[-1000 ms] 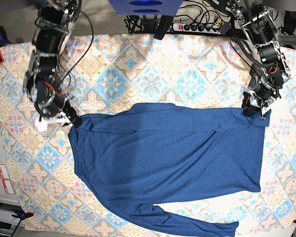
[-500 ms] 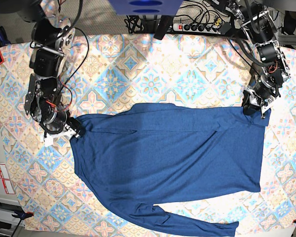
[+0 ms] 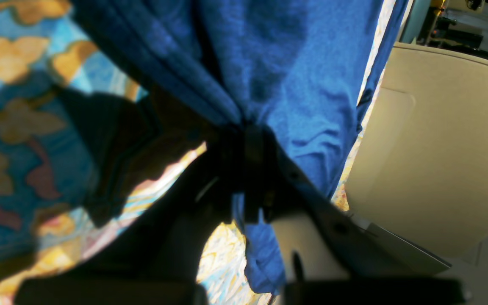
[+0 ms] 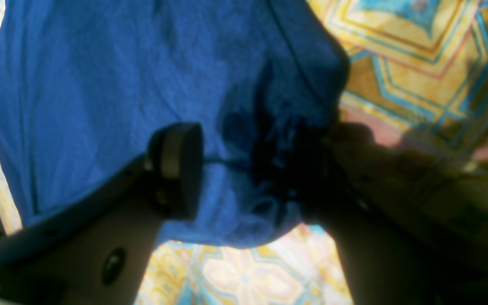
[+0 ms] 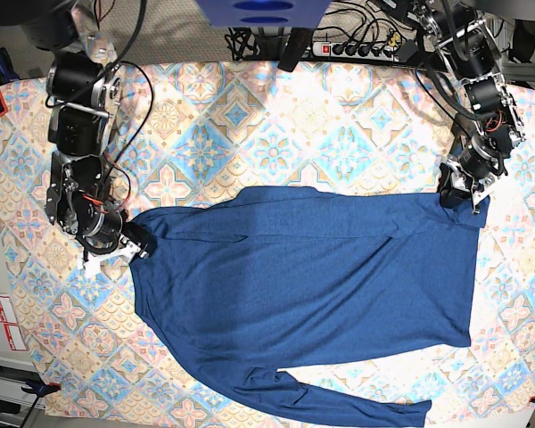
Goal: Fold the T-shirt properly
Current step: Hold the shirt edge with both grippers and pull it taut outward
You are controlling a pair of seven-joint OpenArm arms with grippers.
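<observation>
— So where is the plain dark navy-blue long-sleeved T-shirt (image 5: 312,285) of thin knit fabric?

— Spread flat on the patterned tablecloth (image 5: 276,134) with blue, orange and pink tile motifs, one long sleeve trailing along the near edge of the base view.

— And the left gripper (image 5: 453,194)?

— At the shirt's corner on the right of the base view. Its wrist camera shows the dark fingers (image 3: 250,144) pressed together, pinching a gathered fold of the blue cloth, with pleats fanning out from the pinch.

— The right gripper (image 5: 132,242)?

— At the opposite corner of the shirt. Its fingers (image 4: 178,169) stand spread wide apart, the fabric lying between and beneath them, nothing clamped.
</observation>
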